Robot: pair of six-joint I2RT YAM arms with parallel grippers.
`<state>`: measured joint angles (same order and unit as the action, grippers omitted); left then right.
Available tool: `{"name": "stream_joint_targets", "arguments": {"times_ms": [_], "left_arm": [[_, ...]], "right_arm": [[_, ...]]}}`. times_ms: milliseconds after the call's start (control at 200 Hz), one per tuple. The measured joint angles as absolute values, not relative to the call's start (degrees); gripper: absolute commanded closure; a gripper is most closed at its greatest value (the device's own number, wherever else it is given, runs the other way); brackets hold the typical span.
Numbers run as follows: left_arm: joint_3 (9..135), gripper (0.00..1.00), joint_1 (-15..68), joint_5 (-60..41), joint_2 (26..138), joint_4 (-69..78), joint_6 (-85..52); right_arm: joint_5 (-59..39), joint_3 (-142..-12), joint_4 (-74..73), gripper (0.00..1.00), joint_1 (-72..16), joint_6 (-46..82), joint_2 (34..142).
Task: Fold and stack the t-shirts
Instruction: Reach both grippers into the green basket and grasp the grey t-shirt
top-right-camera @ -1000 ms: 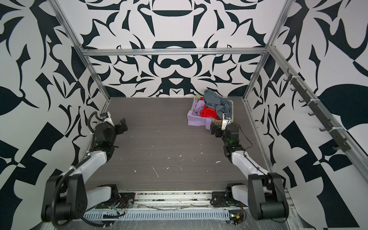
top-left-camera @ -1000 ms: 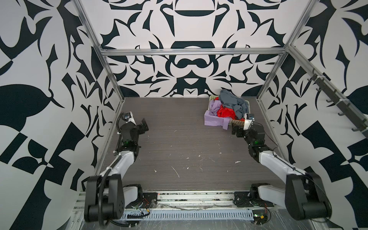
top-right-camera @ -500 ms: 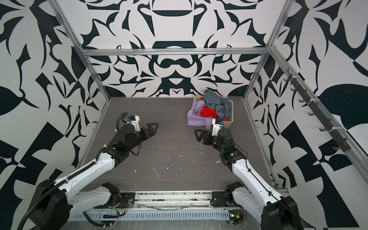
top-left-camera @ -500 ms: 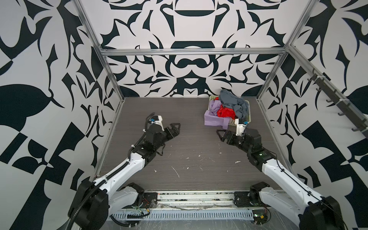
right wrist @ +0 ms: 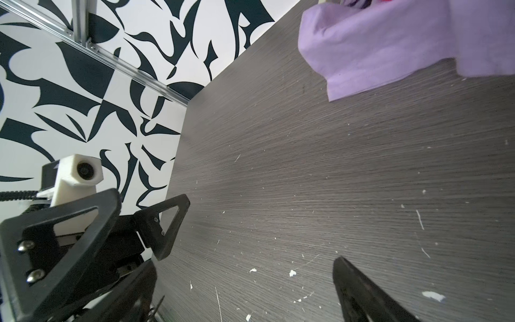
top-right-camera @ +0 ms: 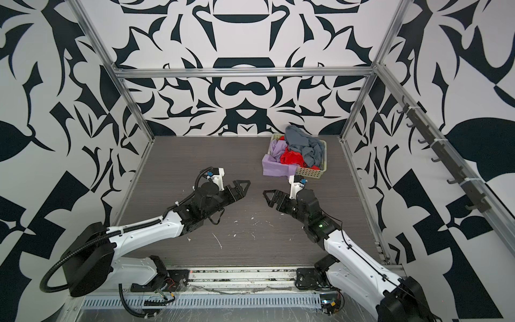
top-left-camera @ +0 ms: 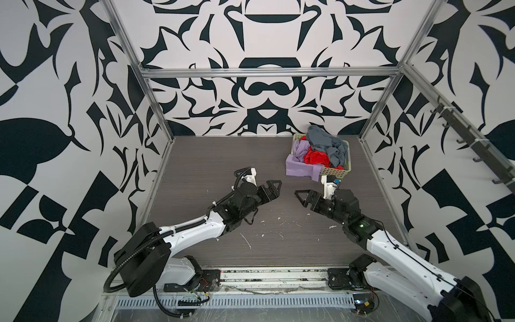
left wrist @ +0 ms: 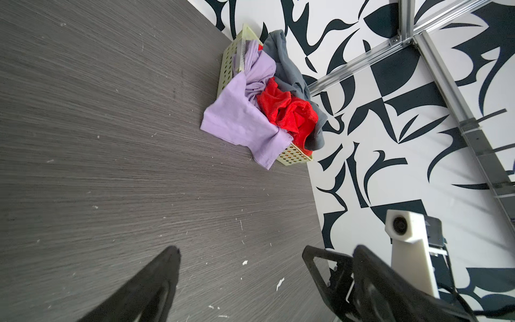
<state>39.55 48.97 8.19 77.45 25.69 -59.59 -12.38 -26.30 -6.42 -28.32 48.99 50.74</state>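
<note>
Near edge: left arm (top-left-camera: 195, 231) and right arm (top-left-camera: 390, 245) both reach in over the dark grey wood-grain surface (top-left-camera: 223, 156), tips facing each other near the middle, close but apart

Left jaws: spread wide, nothing between them (left wrist view)
Right jaws: likewise wide and empty (right wrist view)

Far right corner: cream perforated plastic basket (top-left-camera: 334, 172) holds all three t-shirts, none folded
- pale lilac cloth t-shirt (top-left-camera: 298, 168) spills over the basket's wall onto the surface
- bright red cloth t-shirt (top-left-camera: 316, 159) crumpled in the middle
- large slate blue-grey cloth t-shirt (top-left-camera: 326, 140) heaped on top at the back

Risks (judgement):
- the shirts lie tangled, so pulling the lilac one may drag the red one out too
- the basket looks light, so it could slide or tip with the tug
- both arms heading for the same corner could clash

Against a second ago: the arms were drawn back by the side walls, and now they are stretched inward. Basket and shirts unmoved, jaws as wide as before
</note>
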Motion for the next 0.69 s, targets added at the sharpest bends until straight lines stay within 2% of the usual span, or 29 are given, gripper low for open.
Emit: {"name": "stream_joint_targets", "arguments": {"times_ms": [80, 190, 300, 520, 695], "left_arm": [[40.07, 0.01, 48.21, 6.79, 78.85, 27.29, -59.0], [44.23, 0.01, 47.88, 8.47, 79.2, 23.57, -55.22], [52.75, 0.01, 47.72, 11.97, 79.81, 16.69, -48.34], [67.96, 0.01, 47.57, 14.74, 85.78, 7.6, -34.15], [74.65, 0.01, 46.92, 10.0, 94.65, 5.37, -27.42]], "right_arm": [[-8.78, -29.21, -2.44, 0.0, -28.34, 46.02, 53.82], [1.41, -36.45, 3.31, 0.0, -27.55, 39.09, 58.87], [7.88, -46.52, 6.15, 0.01, -21.71, 32.01, 64.93], [7.97, -62.46, 4.84, 0.09, -5.76, 24.12, 79.26], [4.69, -69.43, 3.18, 0.14, -1.3, 21.1, 90.39]]}}
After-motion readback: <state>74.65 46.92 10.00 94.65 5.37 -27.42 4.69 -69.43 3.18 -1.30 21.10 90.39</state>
